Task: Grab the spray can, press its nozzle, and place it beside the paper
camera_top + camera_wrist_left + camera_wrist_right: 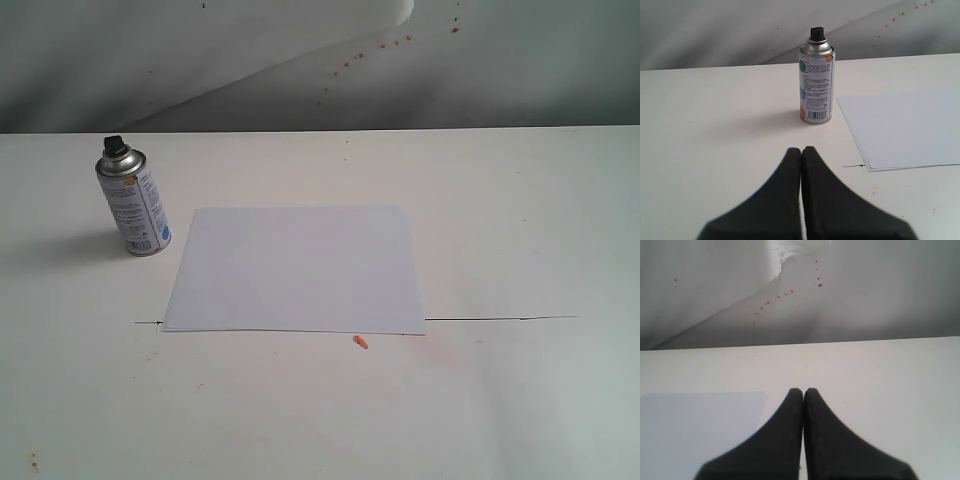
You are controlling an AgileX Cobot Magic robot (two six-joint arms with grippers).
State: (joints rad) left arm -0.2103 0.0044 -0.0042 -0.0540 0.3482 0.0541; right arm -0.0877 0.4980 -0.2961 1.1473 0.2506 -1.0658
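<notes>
The spray can point(135, 200) stands upright on the white table, just left of the paper's far left corner, its black nozzle point(115, 146) on top. The white paper point(298, 268) lies flat in the middle. No arm shows in the exterior view. In the left wrist view the spray can point(816, 82) with its nozzle point(816, 34) stands well ahead of my left gripper point(801, 149), which is shut and empty; the paper point(905, 127) lies beside it. My right gripper point(803, 390) is shut and empty too, with a corner of the paper point(695, 427) beside it.
A small orange fleck point(360, 342) lies by the paper's near edge. A thin black line point(500, 319) runs across the table along that edge. A grey wall with reddish spots point(390, 42) rises behind the table's far edge.
</notes>
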